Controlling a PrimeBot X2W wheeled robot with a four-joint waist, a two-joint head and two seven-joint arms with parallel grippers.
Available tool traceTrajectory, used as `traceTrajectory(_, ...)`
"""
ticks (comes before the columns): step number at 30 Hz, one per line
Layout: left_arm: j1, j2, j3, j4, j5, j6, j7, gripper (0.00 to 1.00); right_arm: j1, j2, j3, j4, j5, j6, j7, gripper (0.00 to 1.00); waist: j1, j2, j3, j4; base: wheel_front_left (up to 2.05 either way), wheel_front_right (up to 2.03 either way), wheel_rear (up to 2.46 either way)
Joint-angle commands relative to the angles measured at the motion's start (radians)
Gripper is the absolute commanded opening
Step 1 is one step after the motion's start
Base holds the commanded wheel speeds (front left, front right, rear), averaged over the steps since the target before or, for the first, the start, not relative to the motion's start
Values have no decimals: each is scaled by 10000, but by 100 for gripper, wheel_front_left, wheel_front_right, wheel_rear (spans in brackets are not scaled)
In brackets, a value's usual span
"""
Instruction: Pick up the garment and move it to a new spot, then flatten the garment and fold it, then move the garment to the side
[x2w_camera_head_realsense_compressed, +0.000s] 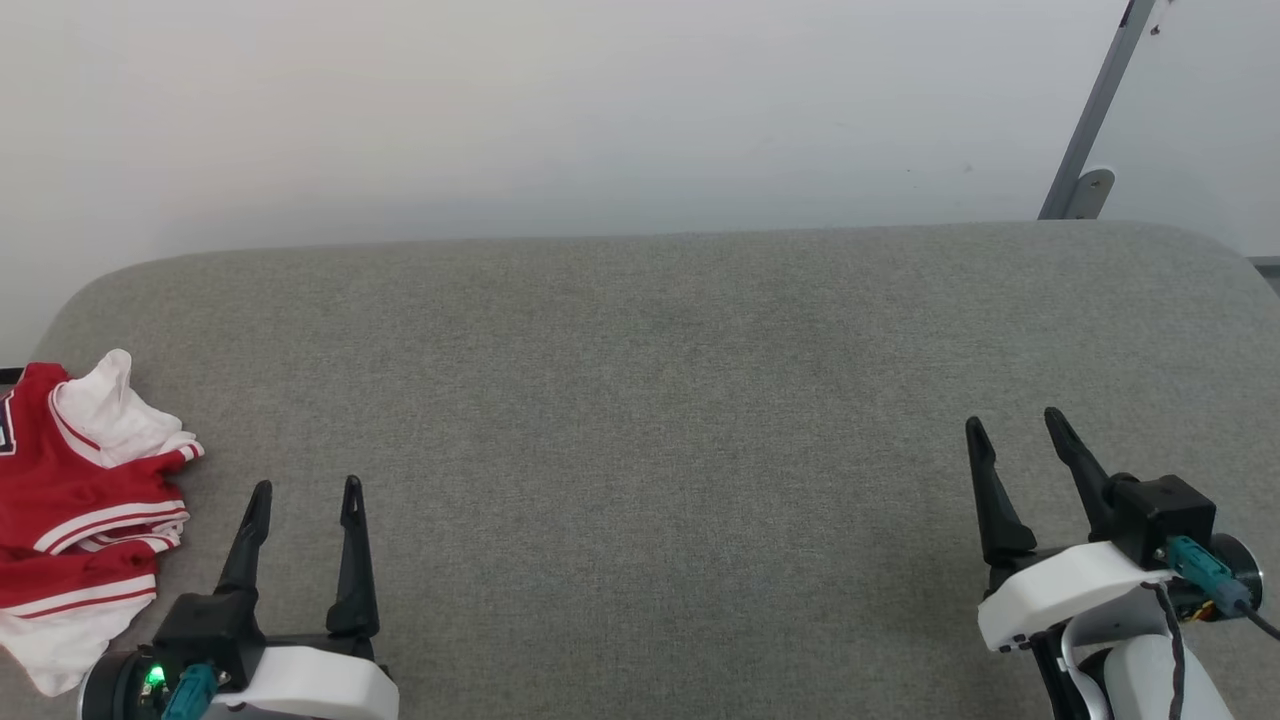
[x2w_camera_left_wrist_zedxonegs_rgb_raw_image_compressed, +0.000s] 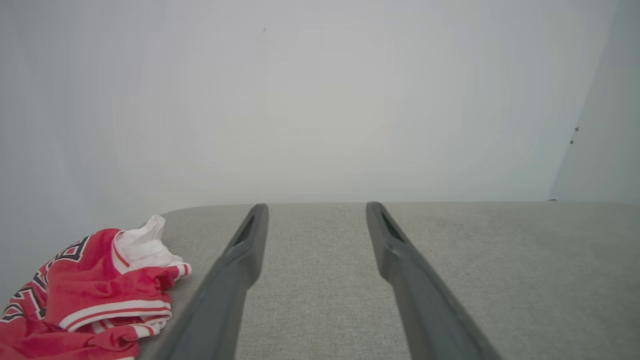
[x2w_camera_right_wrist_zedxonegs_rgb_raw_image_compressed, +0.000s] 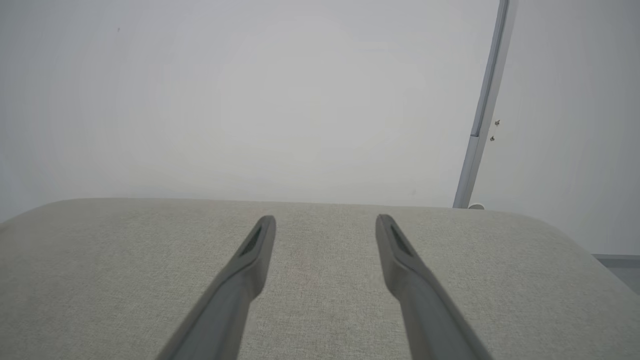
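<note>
The left gripper (x2w_camera_head_realsense_compressed: 307, 487) hangs released, its two dark fingers (x2w_camera_left_wrist_zedxonegs_rgb_raw_image_compressed: 240, 280) spread wide with nothing between them, well above the grey fabric-covered surface (x2w_camera_head_realsense_compressed: 640, 400) at the near left. The right gripper (x2w_camera_head_realsense_compressed: 1012, 420) is likewise spread and empty at the near right. The red jersey shirt (x2w_camera_head_realsense_compressed: 80, 500) lies crumpled just to the left of the left gripper, not touching it, at the left end of the surface, with a white sleeve (x2w_camera_head_realsense_compressed: 110, 410) bunched on top and striped trim folded over itself. As I judge it, the main risk is a poor first pinch: the heap is layered, so closing on the sleeve or one loose fold would lift the shirt lopsided and twisted, making it harder to flatten. It also sits close to the left edge, so a sideways nudge from a finger could push it off. The right gripper is well apart from it and cannot steady it yet. The left wrist view gives the black, white-outlined lettering (x2w_camera_left_wrist_zedxonegs_rgb_raw_image_compressed: 30, 295) plainly, where the head view has a mere sliver at its left border. The head view adds the white hem (x2w_camera_head_realsense_compressed: 55, 650) nearest the robot. The right wrist view gives the grey metal strut (x2w_camera_right_wrist_zedxonegs_rgb_raw_image_compressed: 482, 115) standing against the pale wall (x2w_camera_right_wrist_zedxonegs_rgb_raw_image_compressed: 250, 100).
</note>
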Motion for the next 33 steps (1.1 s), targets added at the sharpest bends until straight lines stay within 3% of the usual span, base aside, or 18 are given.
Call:
traceTrajectory(1,73,15,-3,-73,192,24,-84,100,-88,6,3,-60,-206,0,-98,100,0,0,-5,1,0,0,0)
traceTrajectory(13,146,-102,126,-152,799,-90,-287,100,-111,11,-10,-18,-1030,1,-305,100,0,0,-86,-3,0,0,0)
traceTrajectory(33,-97,-499,505,340,203,-772,-279,100,20,51,-75,-107,-998,1,-357,100,0,0,-142,206,0,0,0)
